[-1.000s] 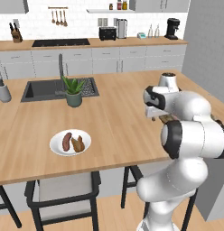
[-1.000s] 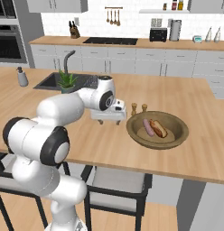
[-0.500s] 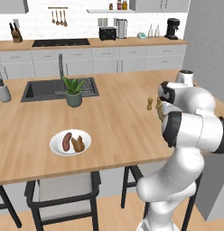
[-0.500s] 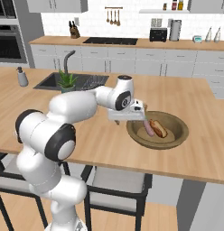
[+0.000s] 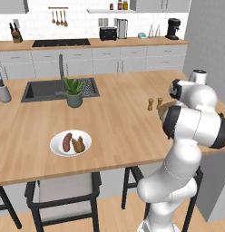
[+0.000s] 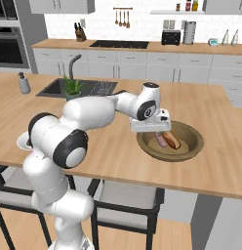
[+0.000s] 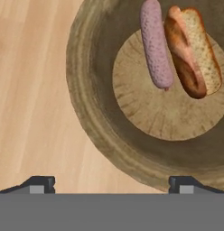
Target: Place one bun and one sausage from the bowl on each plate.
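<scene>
my gripper (image 7: 109,182): jaws spread wide, empty | wooden bowl (image 7: 93,131) just ahead; pink sausage (image 7: 155,45) touching bun (image 7: 193,52) beyond my fingertips | risk: closing off-centre pinches both; rim may block descent

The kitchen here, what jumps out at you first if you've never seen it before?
The big white robot arm reaching across the wooden island, its open gripper hanging at the near rim of a wide wooden bowl. In that bowl lie a pale pink sausage and a golden bun side by side. On the counter's other end, a white plate already holds a sausage and a bun.
</scene>
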